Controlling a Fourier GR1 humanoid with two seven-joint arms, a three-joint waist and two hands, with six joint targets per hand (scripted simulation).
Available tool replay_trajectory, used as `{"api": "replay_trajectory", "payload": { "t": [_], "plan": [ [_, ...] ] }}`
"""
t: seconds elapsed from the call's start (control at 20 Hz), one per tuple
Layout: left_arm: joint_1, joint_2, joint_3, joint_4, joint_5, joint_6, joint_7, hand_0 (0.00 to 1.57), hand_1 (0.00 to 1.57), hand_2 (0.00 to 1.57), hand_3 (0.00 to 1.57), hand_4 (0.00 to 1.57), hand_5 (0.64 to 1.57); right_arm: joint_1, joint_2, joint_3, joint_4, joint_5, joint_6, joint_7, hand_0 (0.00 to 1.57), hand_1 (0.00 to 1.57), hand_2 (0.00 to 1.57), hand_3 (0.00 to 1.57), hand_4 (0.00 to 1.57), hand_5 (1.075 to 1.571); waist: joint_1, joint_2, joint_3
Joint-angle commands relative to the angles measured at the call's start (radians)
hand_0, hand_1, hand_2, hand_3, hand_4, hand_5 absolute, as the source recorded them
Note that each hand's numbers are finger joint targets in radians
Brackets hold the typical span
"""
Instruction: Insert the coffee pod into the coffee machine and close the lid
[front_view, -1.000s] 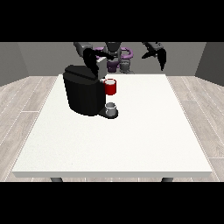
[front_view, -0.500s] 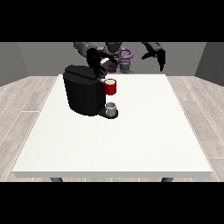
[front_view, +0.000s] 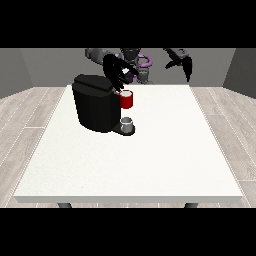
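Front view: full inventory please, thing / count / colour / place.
table: 1, white, fills the middle of the view, on dark legs
coffee machine: 1, black, left rear part of the table
pod holder: 1, red, at the machine's front, facing right
cup: 1, grey, on the machine's base below the red part
floor: light wood planks, around the table
walls: grey, behind the robot
robot torso: 1, grey with purple parts, behind the table's far edge
hand at the view's left: 1, black, just above the machine's top and the red part
hand at the view's right: 1, black, raised above the table's far edge, away from the machine
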Motion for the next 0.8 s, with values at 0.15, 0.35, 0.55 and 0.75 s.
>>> {"api": "replay_trajectory", "payload": {
  "t": [0.15, 0.35, 0.55, 0.75],
  "plan": [
    [-0.049, 0.005, -0.028, 0.004, 0.001, -0.036, -0.007, 0.00, 0.00, 0.00, 0.00, 0.37, 1.571, -0.146, 0.042, 0.030, -0.091, -0.010, 0.015, -0.052, 0.00, 0.00, 0.00, 0.00, 0.00, 1.571, 0.166, 0.051, -0.0313],
    [-0.084, -0.024, -0.049, 0.002, -0.002, -0.029, -0.021, 0.00, 0.00, 0.00, 0.00, 0.42, 1.571, -0.162, 0.016, 0.009, -0.106, -0.006, 0.037, -0.045, 0.00, 0.00, 0.00, 0.00, 0.00, 1.571, 0.213, 0.100, -0.0308],
    [-0.126, -0.041, -0.069, -0.003, 0.002, -0.036, 0.004, 0.00, 0.00, 0.00, 0.00, 0.25, 1.571, -0.173, -0.015, -0.027, -0.124, -0.005, 0.039, -0.029, 0.00, 0.00, 0.00, 0.00, 0.00, 1.571, 0.255, 0.139, -0.0291],
    [-0.168, -0.022, -0.062, 0.005, 0.005, -0.053, -0.010, 0.00, 0.00, 0.00, 0.00, 0.28, 1.571, -0.169, -0.029, -0.069, -0.157, -0.036, 0.048, -0.003, 0.00, 0.00, 0.00, 0.00, 0.00, 1.571, 0.278, 0.170, -0.0291]
  ]
}}
